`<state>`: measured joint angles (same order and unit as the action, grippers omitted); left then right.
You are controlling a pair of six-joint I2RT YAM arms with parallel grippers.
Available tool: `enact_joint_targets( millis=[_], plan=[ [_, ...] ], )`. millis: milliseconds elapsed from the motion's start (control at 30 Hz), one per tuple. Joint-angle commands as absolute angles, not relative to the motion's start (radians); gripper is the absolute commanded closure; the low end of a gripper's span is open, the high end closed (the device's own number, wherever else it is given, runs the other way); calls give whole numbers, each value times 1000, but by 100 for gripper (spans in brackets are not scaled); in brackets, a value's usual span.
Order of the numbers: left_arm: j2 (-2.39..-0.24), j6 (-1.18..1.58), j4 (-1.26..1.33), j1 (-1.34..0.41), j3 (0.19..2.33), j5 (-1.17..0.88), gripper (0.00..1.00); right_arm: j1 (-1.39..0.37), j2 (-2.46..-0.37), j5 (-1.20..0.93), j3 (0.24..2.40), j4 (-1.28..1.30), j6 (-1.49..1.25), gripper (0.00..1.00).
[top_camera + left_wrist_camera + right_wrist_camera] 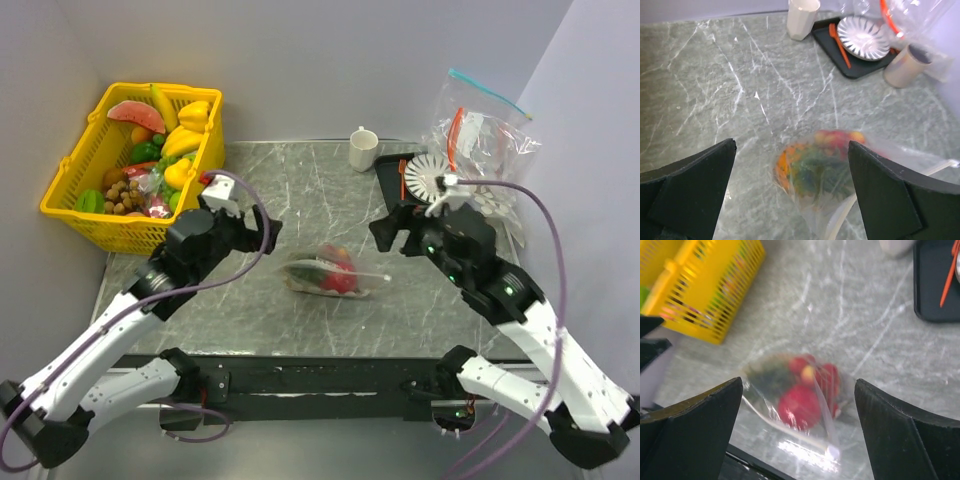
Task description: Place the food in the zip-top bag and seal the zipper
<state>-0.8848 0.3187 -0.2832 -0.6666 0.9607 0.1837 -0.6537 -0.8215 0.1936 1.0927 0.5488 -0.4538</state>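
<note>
The clear zip-top bag [333,272] lies on the marble table between the arms. Inside it I see the red apple [799,406], the strawberries [827,380] and the orange pineapple with green crown [800,167]. Its pale zipper strip [822,412] runs along the bag's near edge, also visible in the left wrist view [840,217]. My left gripper [258,232] is open and empty, above and left of the bag. My right gripper [393,232] is open and empty, above and right of it. Neither touches the bag.
A yellow basket [100,215] of toy fruit stands at the back left. A white cup [362,149] stands at the back. A black tray [392,178] with a white plate [430,175] and other clear bags [485,130] are at the back right.
</note>
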Motion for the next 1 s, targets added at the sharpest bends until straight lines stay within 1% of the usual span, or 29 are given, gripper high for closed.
enact_joint_targets(
  millis=[0,133,300,600,967],
  plan=[
    [-757,368,-350,-664,916,181,1,-650,-686,227,1036,538,-526,0],
    [-654,373,-325,-664,816,196,1,-649,-571,253,919,531,-577,0],
    [-580,353,-282,-664,738,199,1,-649,-519,285,896,568,-586,0],
    [-623,356,-298,-663,758,190,1,-647,-512,314,897,594,-583,0],
    [-626,356,-298,-664,761,184,1,-649,-505,322,900,600,-583,0]
  ],
)
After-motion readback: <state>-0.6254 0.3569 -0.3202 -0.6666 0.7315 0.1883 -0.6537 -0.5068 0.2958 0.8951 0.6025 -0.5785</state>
